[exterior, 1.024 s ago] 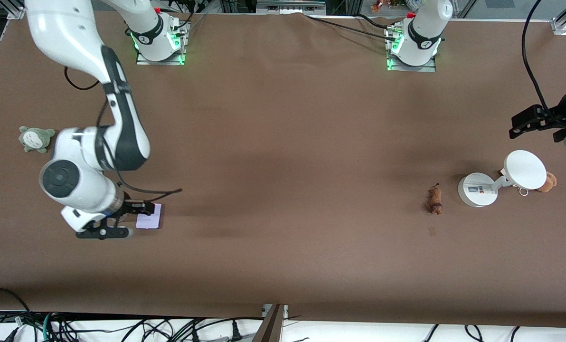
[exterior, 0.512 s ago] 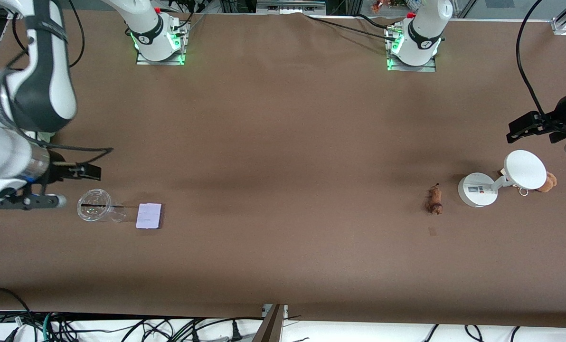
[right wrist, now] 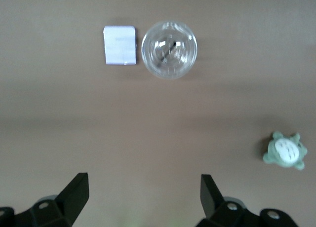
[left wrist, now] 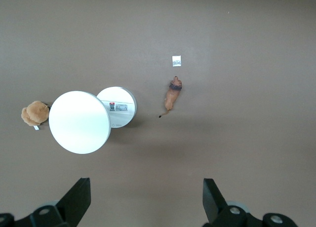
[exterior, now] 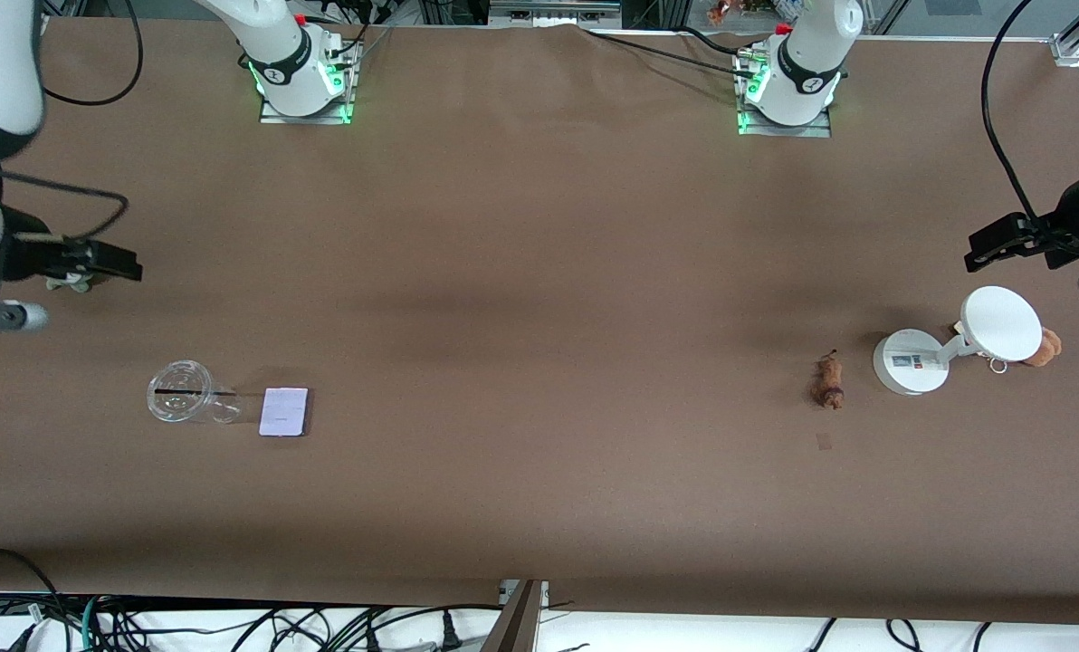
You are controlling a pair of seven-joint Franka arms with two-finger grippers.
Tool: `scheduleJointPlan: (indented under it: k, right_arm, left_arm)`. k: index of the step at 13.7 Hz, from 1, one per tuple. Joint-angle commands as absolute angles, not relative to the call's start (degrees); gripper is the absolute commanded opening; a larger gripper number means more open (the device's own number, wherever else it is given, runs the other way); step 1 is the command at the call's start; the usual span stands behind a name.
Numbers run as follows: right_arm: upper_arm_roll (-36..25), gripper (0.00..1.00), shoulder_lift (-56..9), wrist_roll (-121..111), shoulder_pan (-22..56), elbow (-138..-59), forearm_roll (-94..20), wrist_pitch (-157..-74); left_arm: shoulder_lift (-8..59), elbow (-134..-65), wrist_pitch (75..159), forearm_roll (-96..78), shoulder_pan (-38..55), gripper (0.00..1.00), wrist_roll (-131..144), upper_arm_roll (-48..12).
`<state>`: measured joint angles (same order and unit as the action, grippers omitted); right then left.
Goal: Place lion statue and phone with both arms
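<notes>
Lion statue (exterior: 829, 381), a tiny orange-brown figurine, lies on my brown desk (exterior: 539, 299) beside the white round-based stand (exterior: 909, 362); the pale lavender slab phone (exterior: 284, 412) sits by a clear plastic cup (exterior: 179, 404). I hold the left hand (exterior: 1015, 243) and right hand (exterior: 67, 288) raised, spread wide and empty, apparently both placements done.

Both arms hang raised over their own ends of the worktop. The left end effector (exterior: 1015, 243) and the right end effector (exterior: 69, 285) have their fingers spread wide, holding nothing.
</notes>
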<state>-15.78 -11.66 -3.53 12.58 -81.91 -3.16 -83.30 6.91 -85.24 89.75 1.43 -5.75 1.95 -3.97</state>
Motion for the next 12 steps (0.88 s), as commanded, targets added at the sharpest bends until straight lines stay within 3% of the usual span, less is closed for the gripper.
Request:
scheduleJointPlan:
  k: [1,6,12]
  right_arm:
    - [-11.9,1.00,-5.5,-4.6,9.3,-87.3,-1.8,-83.4]
    - [-5.0,1.00,2.0,-4.3,6.9,-90.5,2.5,-83.8]
    - [-7.5,1.00,2.4,-4.1,6.2,-93.2,2.2,-83.1]
  left_arm:
    - [6.4,-85.1,88.9,0.4,-5.7,1.00,2.5,-4.0]
    - [6.4,-85.0,88.9,0.4,-5.6,1.00,2.5,-4.0]
    - [6.5,-85.1,88.9,0.4,-5.6,1.00,2.5,-4.0]
